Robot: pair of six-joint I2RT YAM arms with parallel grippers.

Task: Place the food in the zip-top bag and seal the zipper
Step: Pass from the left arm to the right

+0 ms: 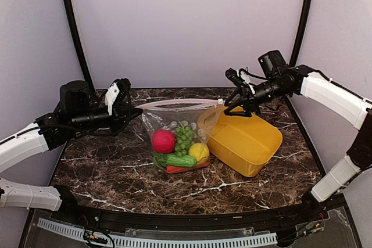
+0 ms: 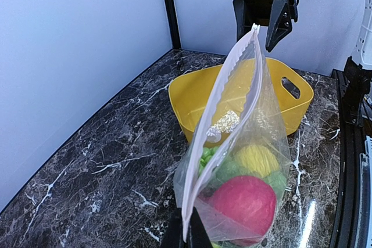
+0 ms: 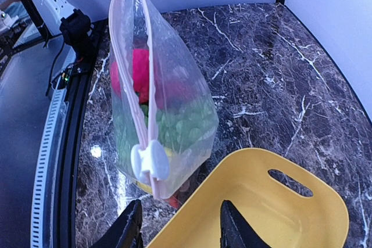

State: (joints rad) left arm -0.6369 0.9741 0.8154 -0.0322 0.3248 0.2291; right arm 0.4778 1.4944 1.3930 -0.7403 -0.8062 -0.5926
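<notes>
left fingers [image 2: 172, 237] tight on upright dotted zip-top bag [image 3: 180, 79] of food [image 1: 164, 141]; right fingers [image 3: 129, 227] apart, empty

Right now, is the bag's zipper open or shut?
Open: the zipper's two strips bow apart along the bag, and the slider sits at one end.

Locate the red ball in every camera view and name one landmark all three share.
Top external: red ball near picture centre, inside the zip-top bag, left of the green grapes.
Left wrist: red ball at bottom right, low in the bag.
Right wrist: red ball at upper left, seen through the bag's wall.
Shared landmark: yellow basket beside the bag.
</notes>
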